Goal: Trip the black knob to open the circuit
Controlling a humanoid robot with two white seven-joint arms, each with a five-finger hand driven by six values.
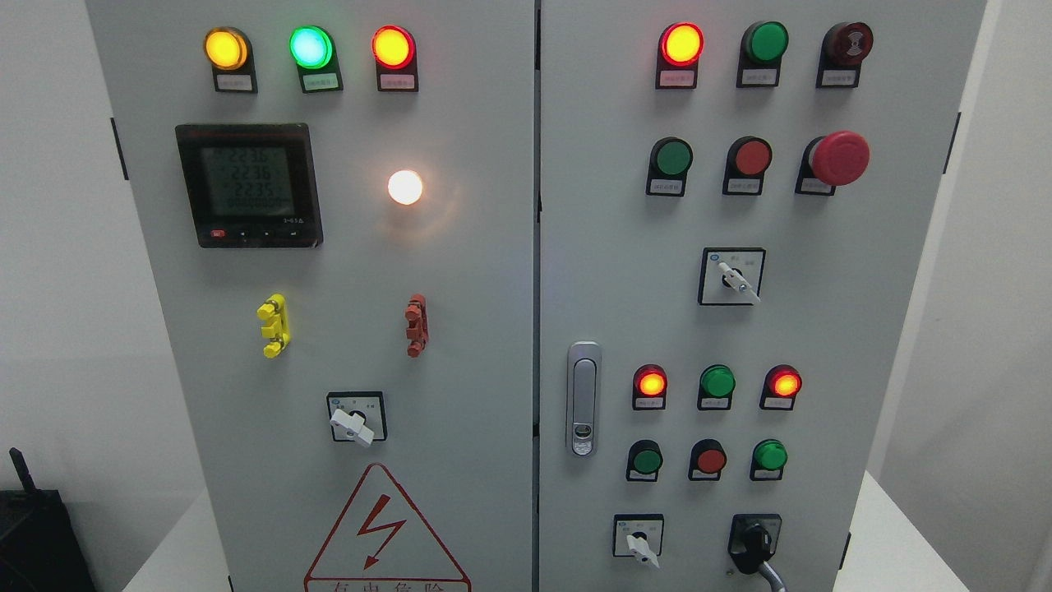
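Observation:
The black knob [753, 544] sits in a black-framed plate at the lower right of the grey cabinet's right door [822, 329]. Its handle points down and slightly left. A grey cable runs out from under it to the bottom edge. Neither of my hands shows in the head view.
Three white-handled selector switches [353, 423] [737, 279] [642, 547], a red mushroom stop button [838, 158], lit and unlit lamps, a digital meter [249, 185], a door latch [583, 399] and a warning triangle [385, 534] are on the panel. A black box [33, 534] stands at lower left.

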